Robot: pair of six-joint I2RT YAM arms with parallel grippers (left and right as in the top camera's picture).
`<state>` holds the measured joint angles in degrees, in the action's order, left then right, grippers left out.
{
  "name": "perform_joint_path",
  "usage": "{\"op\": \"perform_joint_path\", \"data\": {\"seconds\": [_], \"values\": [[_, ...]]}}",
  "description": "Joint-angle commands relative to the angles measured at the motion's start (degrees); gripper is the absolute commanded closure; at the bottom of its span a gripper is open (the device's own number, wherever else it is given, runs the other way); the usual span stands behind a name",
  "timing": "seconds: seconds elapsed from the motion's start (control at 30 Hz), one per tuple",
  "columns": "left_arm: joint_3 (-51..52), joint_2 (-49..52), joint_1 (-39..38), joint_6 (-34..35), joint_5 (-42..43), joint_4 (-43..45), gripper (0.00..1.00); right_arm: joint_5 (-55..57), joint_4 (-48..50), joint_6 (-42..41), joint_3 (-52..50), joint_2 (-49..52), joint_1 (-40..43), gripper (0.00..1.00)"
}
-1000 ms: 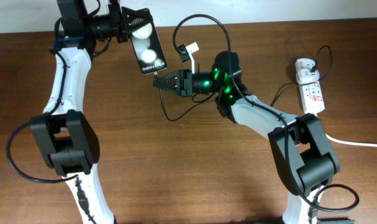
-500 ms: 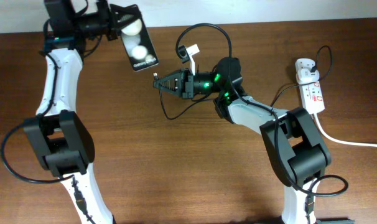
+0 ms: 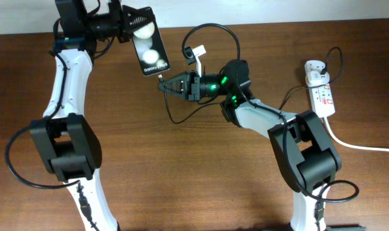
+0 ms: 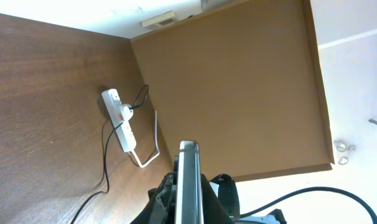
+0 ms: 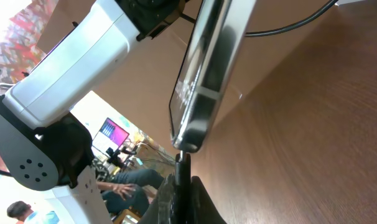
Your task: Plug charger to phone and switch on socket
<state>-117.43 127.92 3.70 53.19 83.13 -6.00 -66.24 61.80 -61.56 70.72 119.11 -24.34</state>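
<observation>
The brown wooden table (image 3: 181, 179) carries 1 white socket (image 3: 322, 96) near its right edge, with a white adapter (image 3: 315, 70) at its far end. The socket's thick white cord (image 3: 361, 146) runs off to the right. The thin black charger cable (image 4: 106, 168) trails over the wood beside the socket.

We find the phone (image 3: 151, 46) hemmed at both ends: the left gripper (image 3: 128, 24) clamps its upper end, and the right gripper (image 3: 164, 84) pinches the charger (image 3: 212, 25) just at its lower end. The charger's cable loops right of the phone. Below the phone the worktop (image 3: 181, 173) lies open; the socket (image 3: 321, 93) sits far right of it.
</observation>
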Motion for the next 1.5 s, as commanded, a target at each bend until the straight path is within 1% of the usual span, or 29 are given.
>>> {"op": "perform_joint_path", "data": {"seconds": [0.0, 0.33, 0.43, 0.77, 1.0, 1.37, 1.47], "values": [[-0.5, -2.1, 0.0, 0.8, 1.7, 0.4, 1.0, 0.9, 1.1, -0.1, 0.7, 0.3, 0.4, 0.96], [-0.5, -2.1, -0.7, -0.1, 1.5, 0.4, 1.0, 0.7, 1.1, -0.5, 0.7, 0.3, 0.4, 0.96], [-0.5, -2.1, -0.7, -1.0, 1.5, 0.4, 1.0, 0.5, 2.8, -1.2, 0.7, 0.3, 0.4, 0.96], [-0.5, -2.1, -1.7, -1.0, 2.0, 0.3, 1.0, 0.5, 2.7, -1.2, 0.7, 0.3, 0.4, 0.96], [-0.5, -2.1, -1.7, -1.0, 4.2, 0.4, 1.0, 1.9, 2.7, -3.7, 0.7, 0.3, 0.4, 0.96], [-0.5, -2.1, -2.6, -1.0, 4.2, 0.4, 1.0, 2.5, 2.7, -5.0, 0.7, 0.3, 0.4, 0.96], [-0.5, -2.1, -2.6, -1.0, 4.2, 0.4, 1.0, 2.9, 2.8, -6.5, 0.7, 0.3, 0.5, 0.96]]}}
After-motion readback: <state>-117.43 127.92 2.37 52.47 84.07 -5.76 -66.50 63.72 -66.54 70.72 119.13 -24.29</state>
